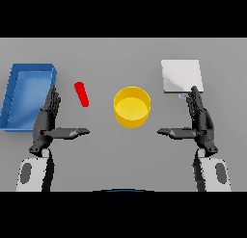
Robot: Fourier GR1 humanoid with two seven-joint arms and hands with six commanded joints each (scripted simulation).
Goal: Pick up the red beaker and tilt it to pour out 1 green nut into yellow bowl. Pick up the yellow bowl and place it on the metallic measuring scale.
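Beaker [82, 94]: small, slim and red, lying tilted on the grey surface [120, 54]; its upper end leans toward the left hand's side. It sits just ahead of the left hand's thumb and beside the fingertips, on their inner side, touching neither. No green nut can be made out.

Bowl [131, 107]: yellow, round, open side up, inside looks bare. It stands between the two hands, ahead of both thumbs, apart from each.

Scale [181, 75]: pale metallic square plate with a small display strip at its near edge. It lies just ahead of the right hand's fingertips; whether they touch it cannot be told.

Left hand [46, 121]: wide open, fingers straight and pointing away from the robot, thumb stretched inward toward the bowl. It holds nothing.

Right hand [201, 121]: wide open in the mirror pose, fingers straight ahead, thumb pointing inward. It holds nothing.

Tray [14, 95]: blue, shallow, rectangular, just outside and ahead of the left hand; the fingers lie close by its inner wall.
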